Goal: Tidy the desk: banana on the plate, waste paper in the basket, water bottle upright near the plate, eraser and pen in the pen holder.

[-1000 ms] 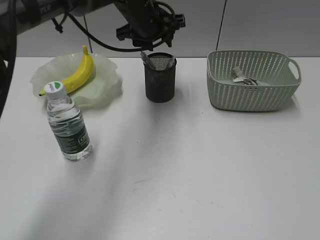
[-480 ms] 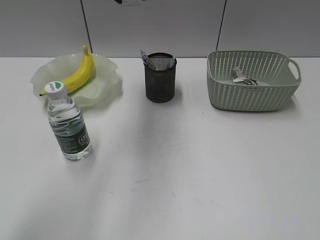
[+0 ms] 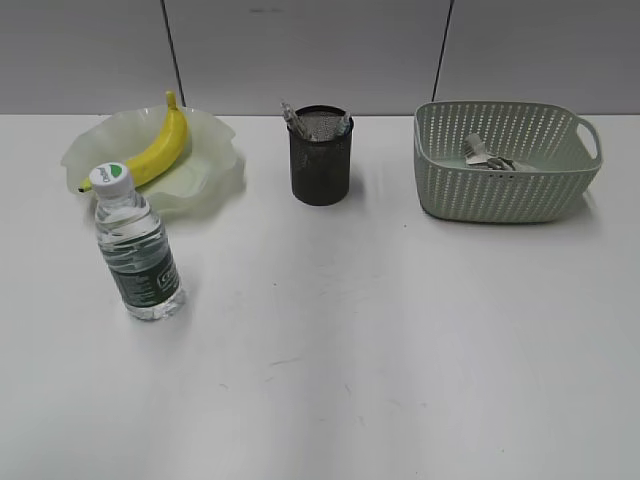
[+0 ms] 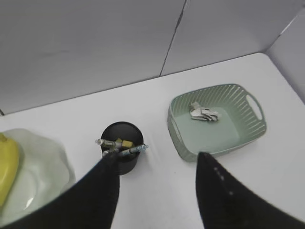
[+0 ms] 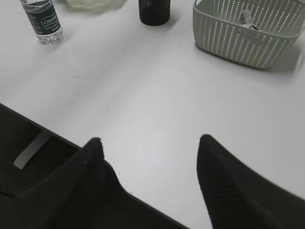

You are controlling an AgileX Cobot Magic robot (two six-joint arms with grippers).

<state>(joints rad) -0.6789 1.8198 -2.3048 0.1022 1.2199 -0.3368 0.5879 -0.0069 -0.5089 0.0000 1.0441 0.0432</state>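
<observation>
The banana lies on the pale green plate at the back left. The water bottle stands upright in front of the plate. The black mesh pen holder holds pens and a yellowish eraser. The waste paper lies inside the sage-green basket. Neither gripper shows in the exterior view. My left gripper is open and empty, high above the pen holder and basket. My right gripper is open and empty over the desk's near edge.
The white desk stretches in front of the objects. A grey panelled wall stands behind. The desk's near edge and dark space below show at the lower left of the right wrist view.
The left arm, above the pen holder a second ago, has risen out of the exterior view. The objects have not moved.
</observation>
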